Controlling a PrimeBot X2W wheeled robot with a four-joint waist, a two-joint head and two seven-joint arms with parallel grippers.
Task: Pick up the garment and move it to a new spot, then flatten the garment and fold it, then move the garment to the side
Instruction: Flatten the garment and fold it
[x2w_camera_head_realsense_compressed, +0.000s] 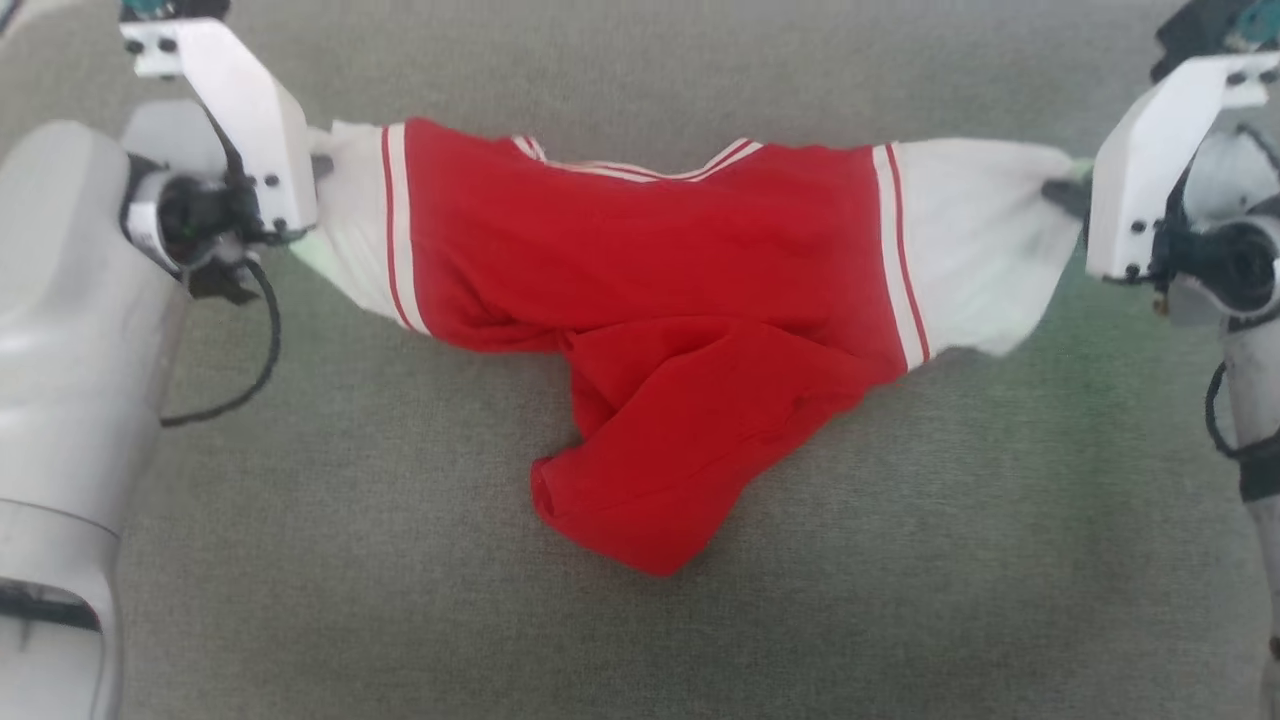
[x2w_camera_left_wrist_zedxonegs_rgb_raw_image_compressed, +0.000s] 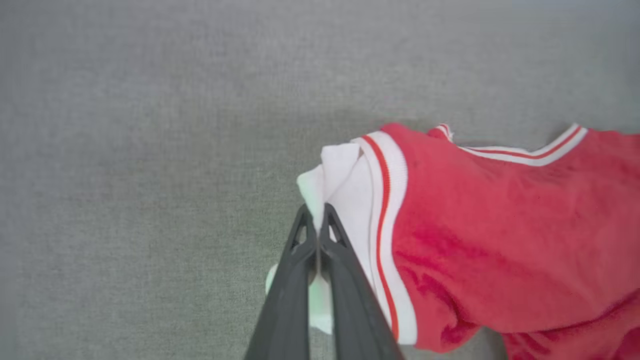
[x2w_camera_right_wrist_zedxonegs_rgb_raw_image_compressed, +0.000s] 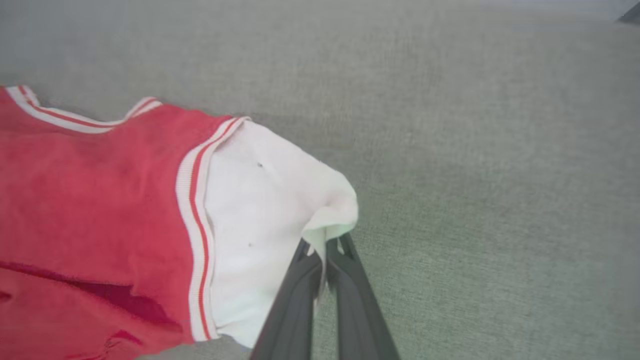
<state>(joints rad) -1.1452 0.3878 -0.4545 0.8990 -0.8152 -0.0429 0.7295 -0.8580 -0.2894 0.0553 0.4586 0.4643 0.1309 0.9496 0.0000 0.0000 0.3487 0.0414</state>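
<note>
Garment (x2w_camera_head_realsense_compressed: 650, 300): stretched across grey bench (x2w_camera_head_realsense_compressed: 300, 560), left gripper (x2w_camera_left_wrist_zedxonegs_rgb_raw_image_compressed: 316, 220) and right gripper (x2w_camera_right_wrist_zedxonegs_rgb_raw_image_compressed: 322, 250) fingers clamped on opposite white sleeve ends, hem bunched near; best flattened by even outward tension, dragging far.

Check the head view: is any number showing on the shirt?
No, the shirt shows plain red cloth, white sleeves and striped trim, but no number.
</note>
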